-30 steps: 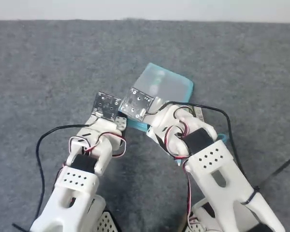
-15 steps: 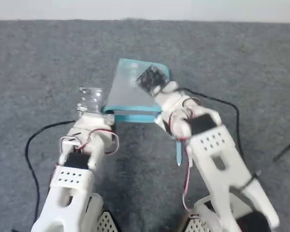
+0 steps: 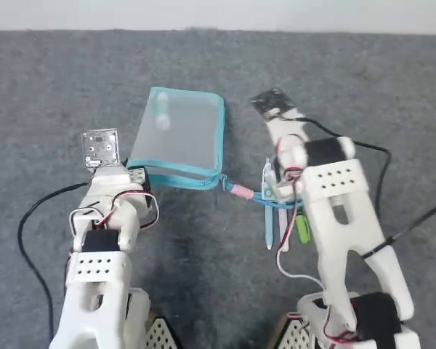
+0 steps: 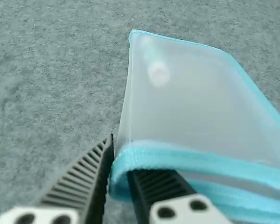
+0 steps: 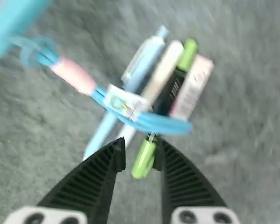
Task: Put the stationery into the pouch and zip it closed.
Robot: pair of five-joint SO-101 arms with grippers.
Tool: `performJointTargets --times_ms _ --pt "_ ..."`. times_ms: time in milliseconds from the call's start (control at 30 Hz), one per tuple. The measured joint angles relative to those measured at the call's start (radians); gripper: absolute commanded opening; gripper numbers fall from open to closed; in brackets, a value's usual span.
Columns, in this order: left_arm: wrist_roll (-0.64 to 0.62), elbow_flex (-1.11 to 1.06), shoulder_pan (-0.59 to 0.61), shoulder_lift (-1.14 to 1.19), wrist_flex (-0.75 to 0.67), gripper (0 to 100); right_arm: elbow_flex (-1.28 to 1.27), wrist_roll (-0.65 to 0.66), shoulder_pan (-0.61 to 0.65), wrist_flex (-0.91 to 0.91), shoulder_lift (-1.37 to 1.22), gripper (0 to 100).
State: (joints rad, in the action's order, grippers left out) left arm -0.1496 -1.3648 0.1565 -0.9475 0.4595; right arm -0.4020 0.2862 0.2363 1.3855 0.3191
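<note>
High view: task is barely started, by my read. The pouch (image 3: 178, 134) lies flat on the grey mat (image 3: 65, 80), centre-left, and shows a whitish-green item inside through its clear face. The rest of the stationery (image 5: 163, 77) is outside it, on the mat just near-right of the pouch and partly under the right arm. Loading and zipping both remain.

Left gripper (image 4: 120, 161) is clamped on the pouch's near-left corner, on the teal zip edge. Right gripper (image 5: 139, 151) has its jaws narrowly parted, straddling the end of the green marker (image 5: 142, 163). I can't tell whether they touch it.

Blue pen (image 3: 268, 225), cream pen (image 3: 283, 231) and marker lie side by side, long axes near-far, blue pen's tip pointing near. The pouch's zip edge runs left-right along its near side. The pink zip pull (image 3: 241, 192) trails right, its strap draped across the pens.
</note>
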Motion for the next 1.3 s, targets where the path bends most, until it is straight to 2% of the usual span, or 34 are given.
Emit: performJointTargets --times_ms 133,233,500,867,1167,1300 --pt "0.000 0.000 0.014 0.000 0.000 1 -0.095 -0.020 -0.101 -0.092 -0.005 8.1" --pt "0.000 0.000 0.014 0.000 0.000 1 -0.133 -0.028 -0.124 -0.209 -0.046 13.5" --pt "0.000 0.000 0.014 0.000 0.000 1 -0.028 -0.058 -0.138 -0.350 -0.287 14.2" --pt "0.000 0.000 0.014 0.000 0.000 1 0.114 -0.060 -0.137 -0.361 -0.568 14.0" --pt "0.000 0.000 0.014 0.000 0.000 1 0.118 -0.061 -0.138 -0.293 -0.591 14.0" --pt "0.000 0.000 0.014 0.000 0.000 1 0.118 -0.061 -0.196 -0.282 -0.591 10.3"
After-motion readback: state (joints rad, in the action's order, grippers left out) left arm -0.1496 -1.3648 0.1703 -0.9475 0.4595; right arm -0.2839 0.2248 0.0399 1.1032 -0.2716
